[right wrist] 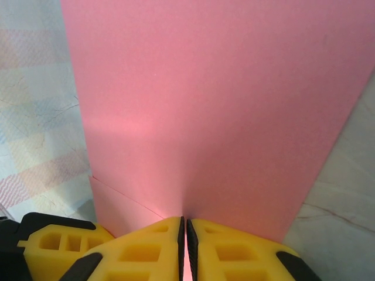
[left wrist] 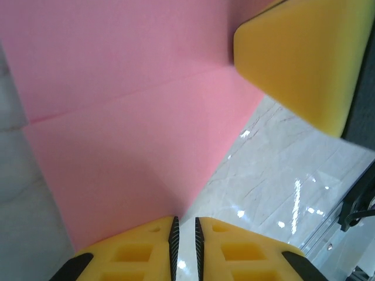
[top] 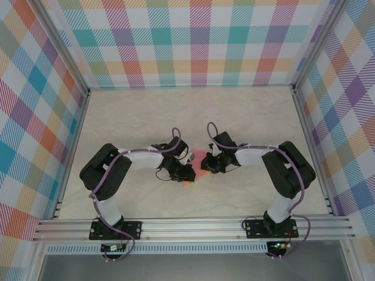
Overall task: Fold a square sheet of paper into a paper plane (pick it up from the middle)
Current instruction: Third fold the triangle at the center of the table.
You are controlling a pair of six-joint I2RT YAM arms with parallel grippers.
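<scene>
Salmon-pink, the sheet of paper sits mid-tabletop between your two hands, which meet nose to nose just ahead of the arm bases. You have plenty of bare marbled tabletop beyond the paper, up to the checked back wall, and wide strips to either side. The near side is tighter, with the aluminium rail just behind the elbows. From above, your left hand and right hand cover most of the sheet, leaving pink slivers. Your right wrist view adds what the overhead cannot: the right hand is closed on the sheet, with pink running straight into the slit between the yellow fingers. Its straight edges run away on both sides, and a second layer peeks out low on the left. Your left wrist view shows a crease across the sheet, its slanted edge over glossy tabletop, and a yellow fingertip of the other arm at the paper's upper right. Your left hand is narrow, with a thin pale slit between its fingers. The paper's corner ends at its tip, and you cannot tell whether it is pinched.
</scene>
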